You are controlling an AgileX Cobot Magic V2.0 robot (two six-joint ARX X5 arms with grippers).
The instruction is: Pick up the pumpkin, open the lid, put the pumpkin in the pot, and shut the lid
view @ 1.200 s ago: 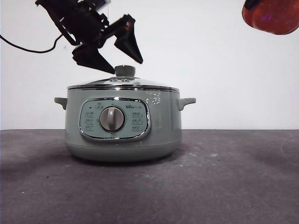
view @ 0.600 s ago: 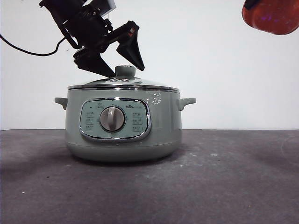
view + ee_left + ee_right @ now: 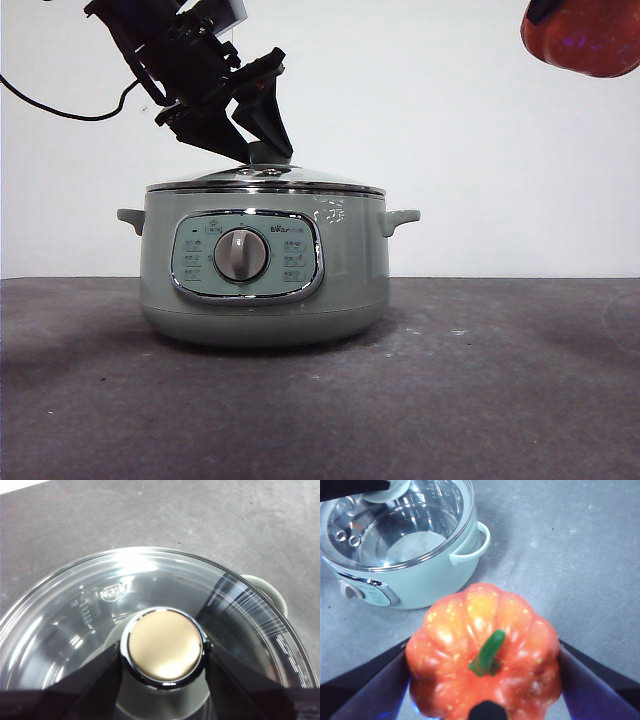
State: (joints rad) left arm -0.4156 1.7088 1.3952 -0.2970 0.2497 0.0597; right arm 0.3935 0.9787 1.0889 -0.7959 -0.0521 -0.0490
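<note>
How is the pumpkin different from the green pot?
The pumpkin is orange-red and bumpy with ribs; the pot is smooth sage green. The pumpkin is far smaller than the pot. The pumpkin hangs in the air, squeezed in the right claw; the pot sits on the table, with the left claw around the knob of its lid. Both are round and shiny.

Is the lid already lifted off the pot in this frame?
No: in the front view the lid sits flat on the pot, the left gripper closed around its knob.

A bare lab-style test bench: dark grey tabletop (image 3: 480, 400) against a plain white backdrop (image 3: 450, 130).
</note>
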